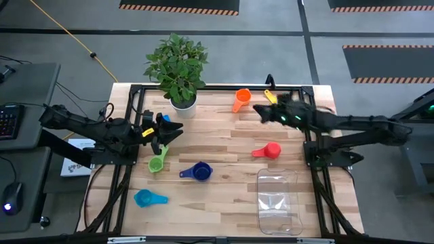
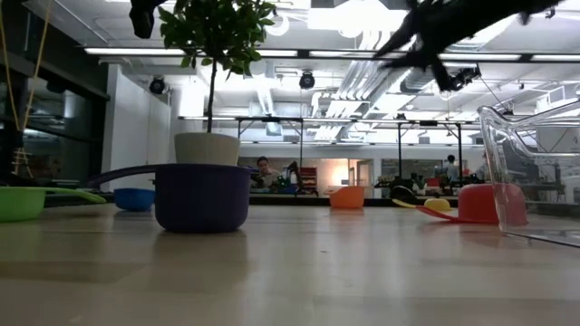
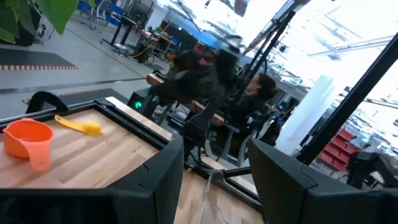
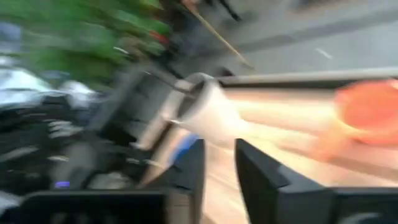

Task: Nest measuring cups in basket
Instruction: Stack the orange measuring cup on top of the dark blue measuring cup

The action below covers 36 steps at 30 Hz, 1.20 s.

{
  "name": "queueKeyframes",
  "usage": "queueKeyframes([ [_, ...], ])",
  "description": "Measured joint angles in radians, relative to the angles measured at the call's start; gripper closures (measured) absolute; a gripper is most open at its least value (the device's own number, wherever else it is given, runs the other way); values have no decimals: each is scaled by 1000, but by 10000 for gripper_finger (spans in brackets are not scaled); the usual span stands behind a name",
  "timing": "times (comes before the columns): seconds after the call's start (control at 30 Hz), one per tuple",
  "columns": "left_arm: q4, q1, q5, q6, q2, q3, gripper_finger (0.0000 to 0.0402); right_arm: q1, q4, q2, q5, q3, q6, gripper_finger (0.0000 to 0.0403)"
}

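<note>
Seven small plastic measuring cups lie scattered on the wooden table; none is in the clear plastic rectangular basket (image 1: pixel 279 200). The right gripper (image 1: pixel 261 110) hovers empty, fingers parted, just beside the orange cup (image 1: pixel 241 99) and yellow cup (image 1: pixel 270 97). The left gripper (image 1: pixel 173 130), also open and empty, hangs above the green cup (image 1: pixel 157 163). The cups look light, stiff and likely slippery; the short flat handles seem the best hold.
</note>
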Motion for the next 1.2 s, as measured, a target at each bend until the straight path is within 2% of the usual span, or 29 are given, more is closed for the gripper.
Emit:
queueKeyframes([
  [0.2,0,0,1,0,0,0,229,-215,-306,300,-14,193,132,201],
  [0.3,0,0,2,0,0,0,229,-290,-321,453,-16,258,206,172],
  [0.4,0,0,3,-3,0,0,229,-337,-306,589,-17,325,224,160],
  [0.57,0,0,3,-3,0,0,229,-378,-316,773,-28,430,292,162],
  [0.73,4,0,3,-27,0,0,229,-388,-363,878,-26,503,354,183],
  [1.03,8,0,3,-30,0,0,229,-387,-490,911,8,528,395,228],
  [1.2,8,0,3,-20,0,0,229,-387,-497,912,15,528,411,245],
])
